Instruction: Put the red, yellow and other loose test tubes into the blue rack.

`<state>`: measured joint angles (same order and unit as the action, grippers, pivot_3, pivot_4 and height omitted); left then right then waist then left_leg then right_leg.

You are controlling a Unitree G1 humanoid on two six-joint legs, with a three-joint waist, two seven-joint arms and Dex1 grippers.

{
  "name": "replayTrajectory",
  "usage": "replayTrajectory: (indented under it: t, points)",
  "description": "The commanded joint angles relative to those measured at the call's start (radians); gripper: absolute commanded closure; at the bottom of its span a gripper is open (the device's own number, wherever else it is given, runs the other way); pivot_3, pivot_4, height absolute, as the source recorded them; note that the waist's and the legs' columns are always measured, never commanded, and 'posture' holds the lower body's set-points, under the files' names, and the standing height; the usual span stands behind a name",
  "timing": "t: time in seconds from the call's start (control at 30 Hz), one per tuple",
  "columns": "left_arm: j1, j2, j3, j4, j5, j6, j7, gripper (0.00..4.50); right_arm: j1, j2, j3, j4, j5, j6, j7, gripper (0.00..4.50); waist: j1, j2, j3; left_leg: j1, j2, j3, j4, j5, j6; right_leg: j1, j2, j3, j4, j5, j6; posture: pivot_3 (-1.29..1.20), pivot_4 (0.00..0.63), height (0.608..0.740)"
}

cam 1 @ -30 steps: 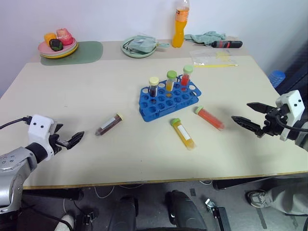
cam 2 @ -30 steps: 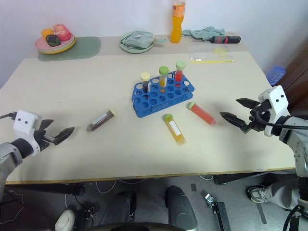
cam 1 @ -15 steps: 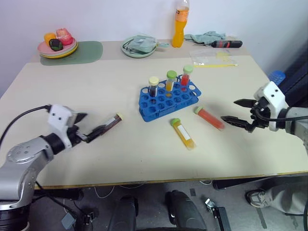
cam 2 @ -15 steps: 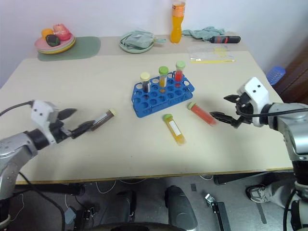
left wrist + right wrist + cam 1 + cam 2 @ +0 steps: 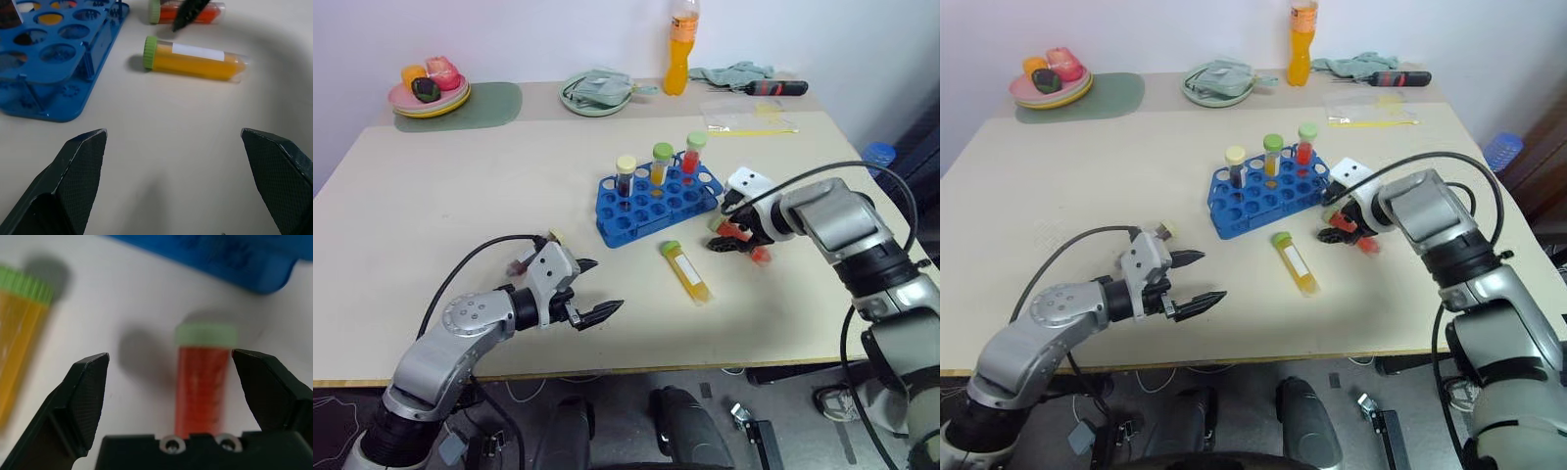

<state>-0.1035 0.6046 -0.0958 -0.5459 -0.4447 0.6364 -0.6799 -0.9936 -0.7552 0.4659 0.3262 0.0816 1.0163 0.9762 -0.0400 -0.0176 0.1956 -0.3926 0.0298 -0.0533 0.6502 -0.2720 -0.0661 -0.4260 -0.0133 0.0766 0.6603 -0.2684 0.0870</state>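
The right pincer [image 5: 728, 231] hangs wide open over the red tube [image 5: 751, 246], which lies flat on the bench [image 5: 460, 196] just right of centre in the head view, close beside the lower right corner of the blue rack [image 5: 658, 201]. In the right wrist view the red tube [image 5: 201, 379] sits between the two black fingers [image 5: 85, 394], nearer one of them than the other, its green cap pointing away from the wrist toward the rack edge. So its long axis runs along the line the pincer points, and the jaws already straddle it across its width. That, I judge, is the relation the grasp turns on: the arm mostly has to come down and centre a little before closing.

The yellow tube [image 5: 685, 271] lies just below the rack, near mid-frame, its cap toward the rack and its body slanting to the lower right. The left pincer [image 5: 594, 290] hovers at lower centre-left, also fully open and holding nothing. Its wrist view looks across bare bench at the yellow tube [image 5: 194, 58], lying crosswise ahead and still apart from it.

A dark tube [image 5: 519, 265] lies beside the left arm, mostly hidden. Three tubes already stand in the rack's far row.
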Motion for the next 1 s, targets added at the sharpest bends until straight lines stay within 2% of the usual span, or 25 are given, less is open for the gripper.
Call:
replayTrajectory:
  t: [0.03, 0.3, 0.4, 0.43, 0.57, 0.6, 0.73, 0.87, 0.93, 1.0]
  points:
    - [0.024, -0.003, 0.002, -0.038, 0.013, -0.027, 0.011, 0.00, -0.065, 0.025, 0.018, 0.080, -0.039, 0.020, 0.014, 0.05, -0.003, 0.000, 0.000, 0.000, 0.000, 0.000, 0.000, 0.000, 0.000, 0.000, 0.000, 0.000, 0.000, 0.000, 0.000, 0.00, 0.150, 0.740]
    - [0.024, -0.018, -0.003, -0.026, 0.030, -0.040, 0.017, 0.00, -0.110, 0.076, 0.039, 0.198, -0.089, 0.042, 0.035, 0.05, -0.004, 0.000, 0.000, 0.000, 0.000, 0.000, 0.000, 0.000, 0.000, 0.000, 0.000, 0.000, 0.001, 0.000, 0.000, 0.00, 0.150, 0.740]
    - [0.024, -0.019, -0.004, -0.021, 0.036, -0.045, 0.016, 0.00, -0.113, 0.077, 0.038, 0.202, -0.100, 0.037, 0.040, 0.84, -0.004, 0.000, 0.000, 0.001, 0.000, 0.000, 0.000, 0.000, 0.000, 0.000, 0.000, 0.000, 0.001, 0.000, 0.000, 0.00, 0.150, 0.740]
    - [0.024, -0.019, -0.003, -0.019, 0.037, -0.046, 0.015, 0.00, -0.113, 0.078, 0.038, 0.201, -0.103, 0.037, 0.042, 1.26, -0.004, 0.000, 0.000, 0.001, 0.000, 0.000, 0.000, 0.000, 0.000, 0.000, 0.000, 0.000, 0.001, 0.000, 0.000, 0.00, 0.150, 0.740]
    - [0.019, -0.021, -0.007, -0.013, 0.044, -0.052, 0.014, 0.00, -0.102, 0.063, 0.037, 0.162, -0.115, 0.051, 0.051, 3.41, -0.005, 0.000, 0.000, 0.001, 0.000, 0.000, 0.000, 0.000, 0.000, 0.000, 0.001, 0.000, 0.002, 0.000, 0.000, 0.00, 0.150, 0.740]
    - [0.018, -0.020, -0.008, -0.010, 0.046, -0.054, 0.013, 0.00, -0.100, 0.058, 0.036, 0.152, -0.117, 0.055, 0.052, 3.71, -0.005, 0.000, 0.000, 0.001, 0.000, 0.000, 0.000, 0.000, 0.000, 0.000, 0.001, 0.000, 0.002, 0.000, 0.000, 0.00, 0.150, 0.740]
    - [0.015, -0.020, -0.005, -0.005, 0.049, -0.057, 0.009, 0.00, -0.100, 0.038, 0.007, 0.106, -0.106, 0.091, 0.055, 3.73, -0.004, 0.000, 0.000, 0.001, 0.000, 0.000, 0.000, 0.000, 0.000, 0.000, 0.001, 0.000, 0.002, 0.000, 0.000, 0.00, 0.150, 0.740]
    - [0.020, -0.021, 0.003, -0.006, 0.055, -0.061, 0.018, 0.00, -0.029, -0.031, -0.115, -0.059, -0.077, 0.020, 0.022, 3.73, 0.000, 0.000, 0.000, 0.000, 0.000, 0.000, 0.000, 0.000, 0.000, 0.000, 0.000, 0.000, 0.002, 0.000, 0.000, 0.00, 0.150, 0.740]
    - [0.031, -0.020, 0.016, -0.007, 0.058, -0.064, 0.025, 0.00, 0.050, -0.027, -0.271, -0.199, -0.012, -0.039, -0.016, 3.73, 0.000, 0.000, 0.000, 0.000, 0.000, -0.001, 0.000, 0.000, 0.000, 0.000, 0.000, -0.001, 0.001, 0.000, 0.000, 0.00, 0.150, 0.740]
    - [0.044, -0.019, 0.030, -0.007, 0.063, -0.075, 0.028, 0.00, 0.144, 0.046, -0.476, -0.344, 0.071, -0.108, -0.095, 3.73, -0.003, 0.000, 0.000, 0.000, 0.000, -0.001, 0.000, 0.000, 0.000, 0.000, 0.001, -0.001, 0.001, 0.000, 0.000, 0.00, 0.150, 0.740]
